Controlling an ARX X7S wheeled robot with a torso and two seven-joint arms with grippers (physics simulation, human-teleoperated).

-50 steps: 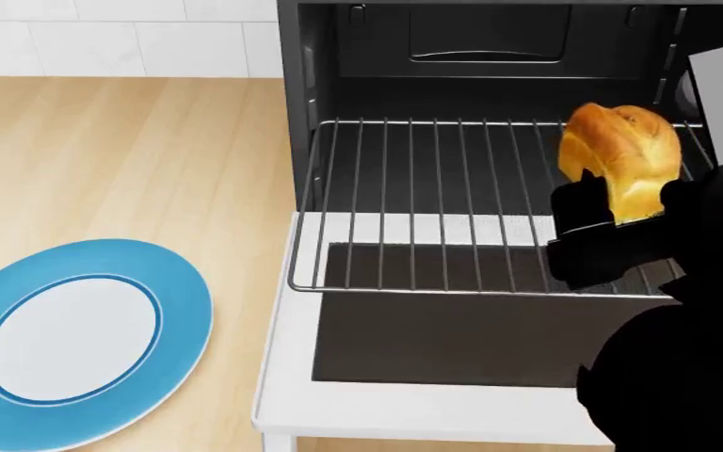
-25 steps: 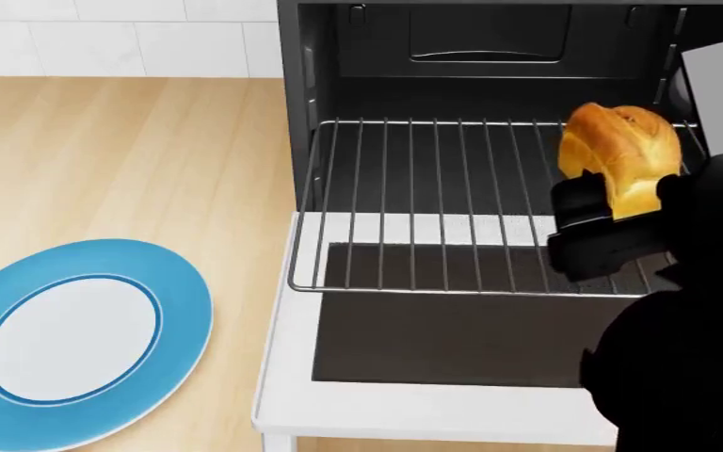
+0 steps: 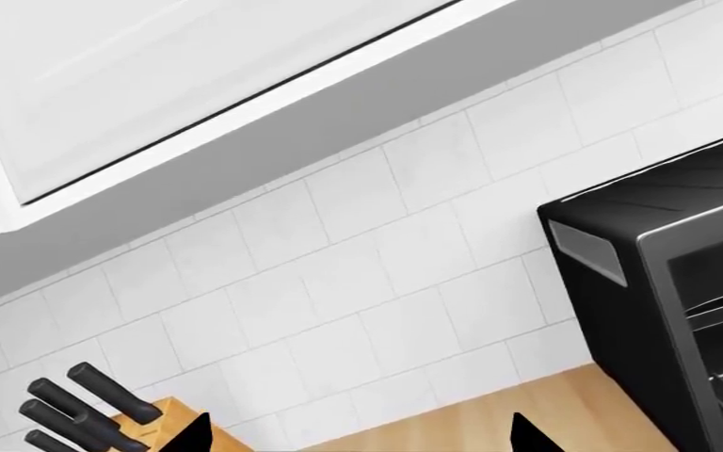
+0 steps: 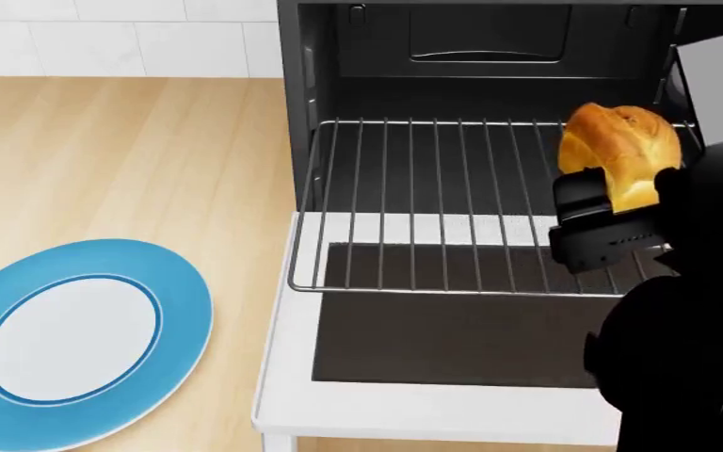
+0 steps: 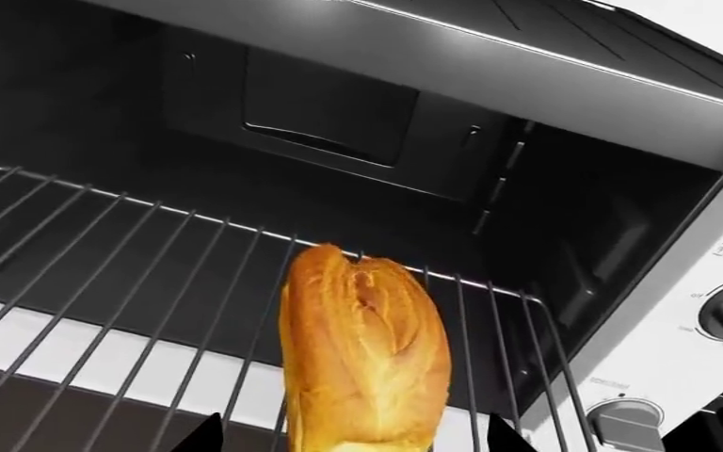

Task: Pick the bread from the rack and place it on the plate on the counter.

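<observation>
Over the last second the right gripper [image 4: 616,202] has crept up and in toward the bread [image 4: 621,151], its black fingers now a little higher in the right of the head view and closer against the loaf's near end than they were; nothing else in the scene has shifted. The fingers [image 4: 579,195] look spread, one dark finger showing at the loaf's left flank and the other side lost in the arm's black bulk, and in the right wrist view only the two tips peek in at the bottom edge with the bread [image 5: 364,358] standing between them, so I judge the hand open around the loaf and not yet pinching it. The bread sits upright on the rack [image 4: 437,202], at its right-hand end, the rack pulled out over the open oven door [image 4: 437,348] in the middle of the frame. That puts the job at the grasp itself: closing comes next, then a lift clear of the bars. The plate [image 4: 185,311] waits bare in the lower left on the counter [image 4: 123,151], well apart from the oven. The left gripper [image 3: 355,435] shows only two tips set apart, apparently open, facing the tiled wall [image 3: 336,245].
</observation>
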